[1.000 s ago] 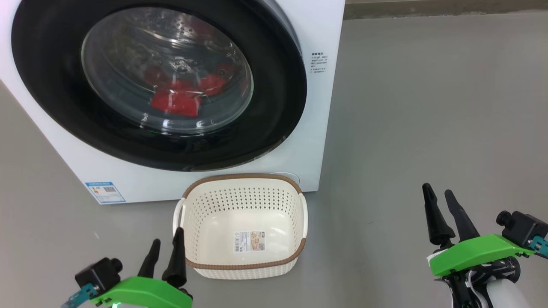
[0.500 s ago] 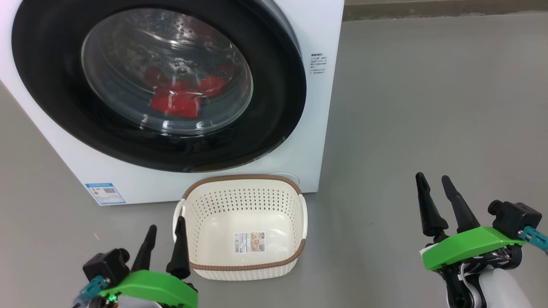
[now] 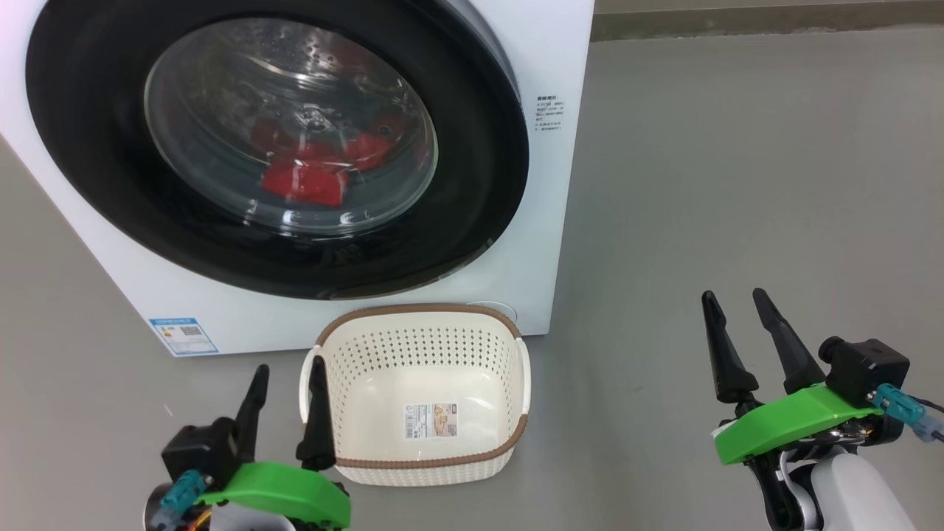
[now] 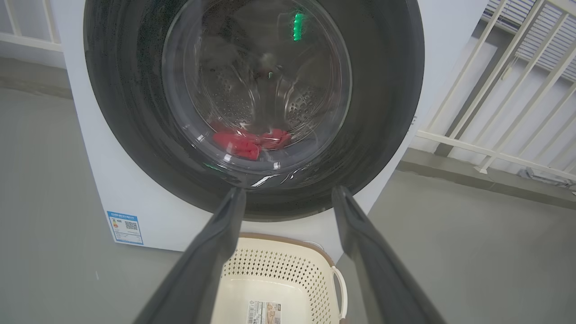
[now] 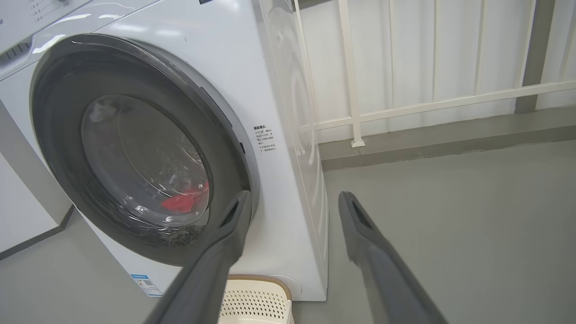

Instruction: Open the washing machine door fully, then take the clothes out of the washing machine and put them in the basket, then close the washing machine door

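Head view looks down at the grey floor [image 3: 737, 147]. The left pincer [image 3: 288, 365] is low on the left side. Its two dark fingers point up toward the washing machine [image 3: 564, 243]. The fingers stand wide apart and hold nothing. One finger shows in front of the left handle of the basket [image 3: 420, 308]; I cannot tell if it touches. The right pincer [image 3: 733, 295] is low on the right side, over bare floor, well apart from the basket. Its fingers are spread wide too, lean a little to the left, and hold nothing. Behind them sit a green cover [image 3: 782, 431] and a small black camera [image 3: 863, 369].

The big white washing machine stands on the floor at the far left. The washing machine door [image 3: 479, 147] is round, shiny and black, and it is shut. Through its glass you can see the clothes [image 3: 306, 181], red, lying low in the steel drum [image 3: 214, 110]. A small blue sticker [image 3: 183, 335] is at the low left corner of the machine's front. The basket sits on the floor right under the door, close up to the machine's front. A paper label [image 3: 433, 419] shows on its bare bottom.

Right wrist view looks past the machine's side. At the floor's far edge a white railing [image 5: 355, 90] runs along a white wall [image 5: 427, 54].
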